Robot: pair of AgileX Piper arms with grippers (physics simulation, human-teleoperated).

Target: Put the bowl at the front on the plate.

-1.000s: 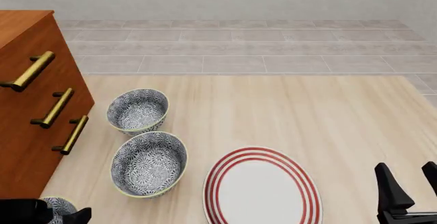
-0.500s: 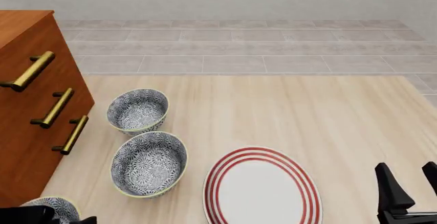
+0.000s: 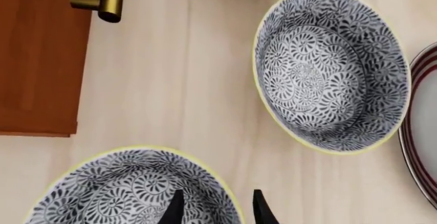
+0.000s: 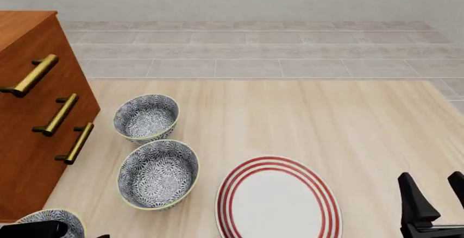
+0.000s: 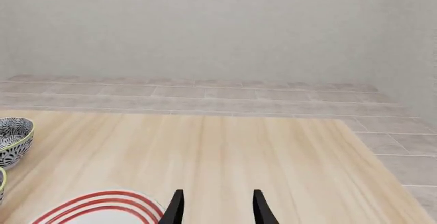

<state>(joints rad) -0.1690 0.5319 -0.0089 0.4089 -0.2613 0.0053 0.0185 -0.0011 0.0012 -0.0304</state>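
Note:
The bowl at the front (image 4: 60, 219) is blue-and-white with a yellow-green rim. It shows only partly at the bottom left corner of the front view. In the left wrist view the same bowl (image 3: 123, 191) lies just under my left gripper (image 3: 217, 211). That gripper is open, with one fingertip over the bowl's inside and the other outside its rim. The plate (image 4: 279, 199) is white with red rings and lies to the bowl's right, bare. My right gripper (image 4: 437, 194) hangs open past the plate's right edge, holding nothing.
Two look-alike bowls stand behind the front one, a middle bowl (image 4: 158, 174) and a far bowl (image 4: 145, 117). A wooden cabinet (image 4: 29, 113) with brass handles (image 4: 76, 143) closes off the left side. The middle bowl (image 3: 328, 70) nearly touches the plate's rim (image 3: 418, 132).
My left gripper has slid toward the bottom edge of the front view, uncovering more of the front bowl. The right arm, bowls and plate have not moved.

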